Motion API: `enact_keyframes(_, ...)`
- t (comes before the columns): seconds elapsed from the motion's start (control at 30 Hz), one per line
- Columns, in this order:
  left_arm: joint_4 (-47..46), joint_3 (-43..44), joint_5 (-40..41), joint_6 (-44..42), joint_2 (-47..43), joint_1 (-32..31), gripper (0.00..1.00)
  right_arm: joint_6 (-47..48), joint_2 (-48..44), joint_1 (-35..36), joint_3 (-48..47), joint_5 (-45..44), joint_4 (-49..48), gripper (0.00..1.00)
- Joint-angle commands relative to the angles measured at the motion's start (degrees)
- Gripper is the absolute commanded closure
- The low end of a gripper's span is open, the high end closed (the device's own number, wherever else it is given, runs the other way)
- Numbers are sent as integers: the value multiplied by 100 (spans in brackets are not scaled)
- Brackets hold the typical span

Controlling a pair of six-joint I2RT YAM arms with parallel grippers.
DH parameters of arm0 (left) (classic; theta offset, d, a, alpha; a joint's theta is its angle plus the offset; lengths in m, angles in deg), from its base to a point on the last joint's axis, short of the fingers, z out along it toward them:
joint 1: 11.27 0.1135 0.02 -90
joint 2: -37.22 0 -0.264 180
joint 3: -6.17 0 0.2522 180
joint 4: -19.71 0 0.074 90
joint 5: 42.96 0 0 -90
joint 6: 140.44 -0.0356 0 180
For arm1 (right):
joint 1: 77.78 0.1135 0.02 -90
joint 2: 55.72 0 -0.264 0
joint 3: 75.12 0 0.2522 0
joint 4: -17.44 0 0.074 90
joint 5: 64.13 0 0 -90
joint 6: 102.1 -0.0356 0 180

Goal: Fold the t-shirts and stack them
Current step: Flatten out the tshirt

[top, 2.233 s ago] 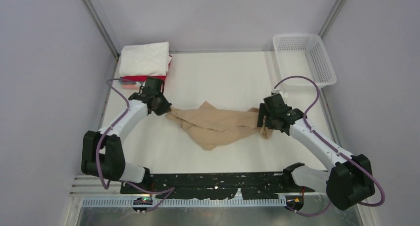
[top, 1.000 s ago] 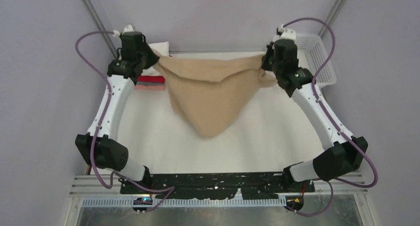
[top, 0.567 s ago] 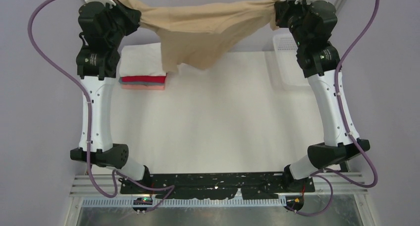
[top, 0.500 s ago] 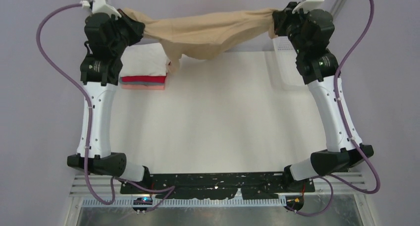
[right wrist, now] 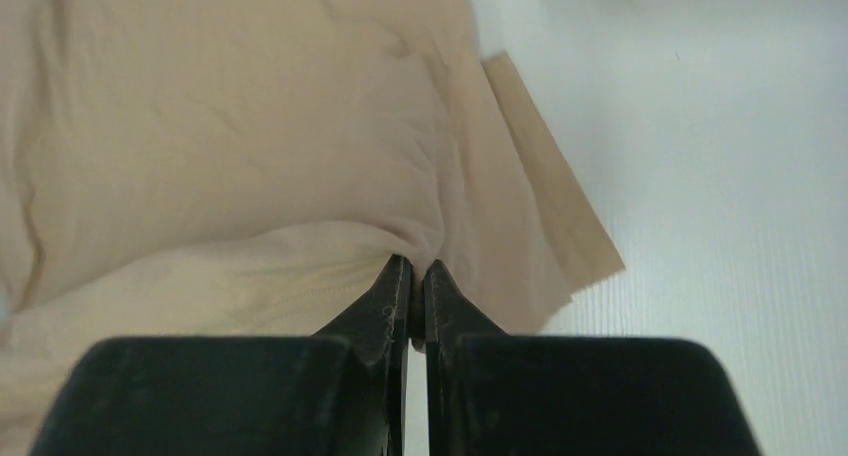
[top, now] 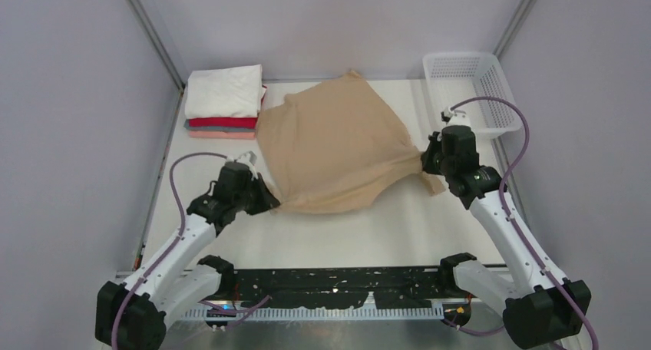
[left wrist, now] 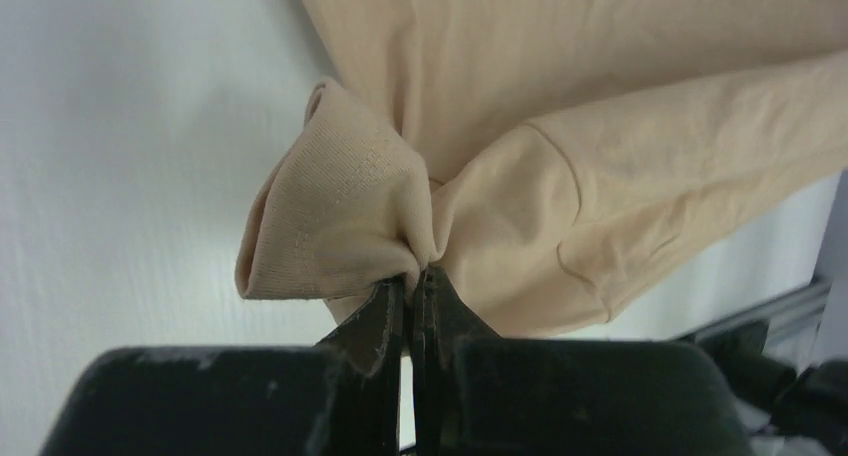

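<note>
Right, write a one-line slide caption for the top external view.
The left gripper and right gripper pinch the tan t-shirt spread on the table; folded stack and white basket at far corners.

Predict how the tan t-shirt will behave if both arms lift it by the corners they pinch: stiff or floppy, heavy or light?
Probably floppy: the tan t-shirt bunches into soft folds where the left gripper pinches it. Likely light, since the cloth looks thin where the right gripper has its jaws closed on a corner. It would likely sag between them.
</note>
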Motion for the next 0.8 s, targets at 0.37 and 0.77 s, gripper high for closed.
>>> enact_keyframes(0.37,1221,-738,-325,1251,-1483,-3327,0,-1761,-165,-102,-68,-2918,3252,3)
enact_keyframes(0.77,836,2700,445,-800,2457,-1249,0,-1685,-798,303,1364,786,896,5)
